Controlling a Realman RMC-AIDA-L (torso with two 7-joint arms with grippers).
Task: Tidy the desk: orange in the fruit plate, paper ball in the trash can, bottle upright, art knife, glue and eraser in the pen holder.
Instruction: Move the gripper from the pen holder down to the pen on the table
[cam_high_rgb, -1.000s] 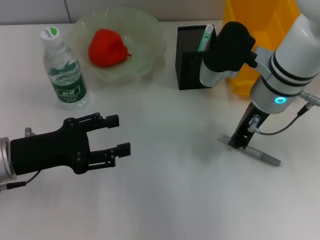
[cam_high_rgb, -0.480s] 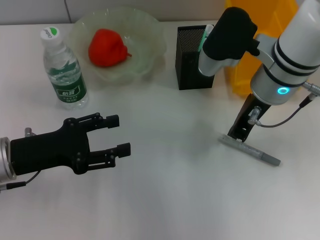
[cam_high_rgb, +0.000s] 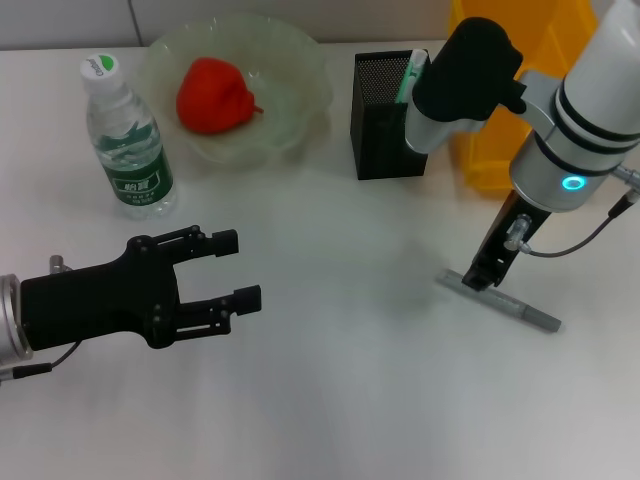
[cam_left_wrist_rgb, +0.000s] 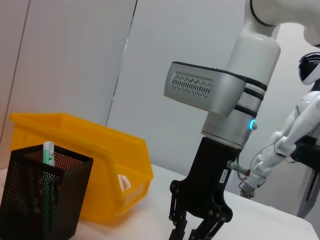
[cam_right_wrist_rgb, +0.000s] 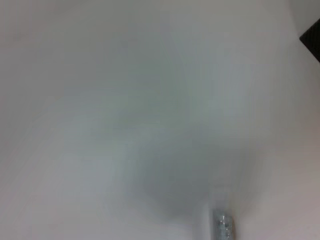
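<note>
Lifted slightly since a second ago, the right gripper (cam_high_rgb: 483, 277) hovers at the art knife's (cam_high_rgb: 500, 299) near end.
Whether its fingers grip I cannot tell; the left gripper (cam_high_rgb: 238, 268) waits open, well away. Orange (cam_high_rgb: 212, 94) plated, bottle (cam_high_rgb: 126, 140) upright; the knife lies outside the pen holder (cam_high_rgb: 382, 115).

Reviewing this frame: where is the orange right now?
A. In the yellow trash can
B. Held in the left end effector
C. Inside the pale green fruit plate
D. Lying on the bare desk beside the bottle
C: the head view shows the orange sitting inside the scalloped fruit plate, while the bottle stands upright beside that plate and the left end effector is open and empty.
</note>
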